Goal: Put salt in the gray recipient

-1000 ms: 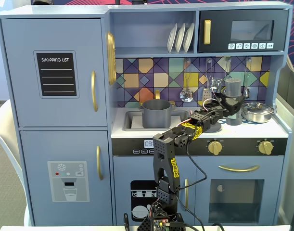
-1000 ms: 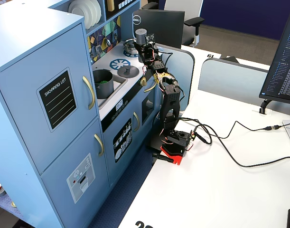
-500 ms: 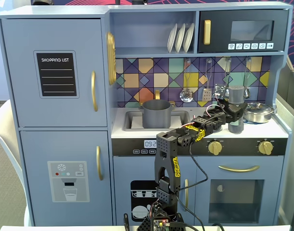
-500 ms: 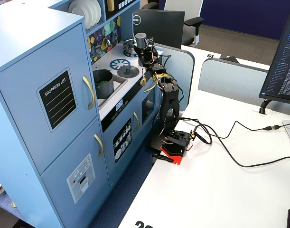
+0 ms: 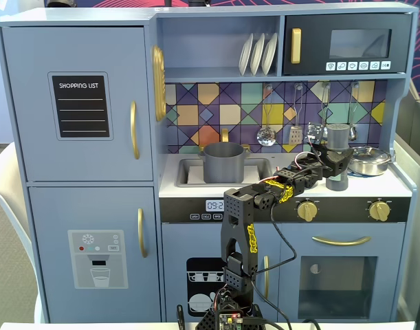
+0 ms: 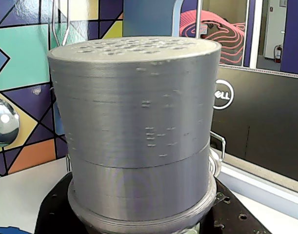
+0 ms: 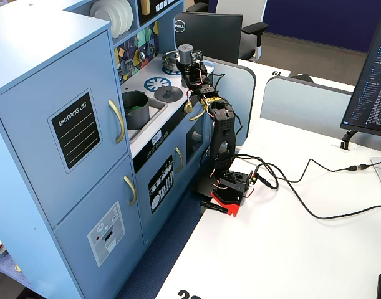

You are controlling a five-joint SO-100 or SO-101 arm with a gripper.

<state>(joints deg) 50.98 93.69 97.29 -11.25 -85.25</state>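
Observation:
The salt shaker (image 5: 338,137) is a tall gray cylinder with a perforated top, upright at the right end of the toy kitchen counter. It fills the wrist view (image 6: 139,112) and also shows in a fixed view (image 7: 186,51). My gripper (image 5: 337,163) is shut around its lower body, with the black jaws on either side in the wrist view (image 6: 139,217). I cannot tell whether the shaker rests on the counter or is just above it. The gray pot (image 5: 224,161) stands in the sink, left of the gripper, with green contents showing inside it (image 7: 135,107).
A shiny metal pan (image 5: 370,159) sits just right of the shaker. Utensils hang on the tiled back wall (image 5: 295,130), and a ladle (image 6: 2,122) shows at the wrist view's left. A gray lid (image 7: 168,93) lies on the stove. A Dell monitor (image 6: 266,126) stands behind.

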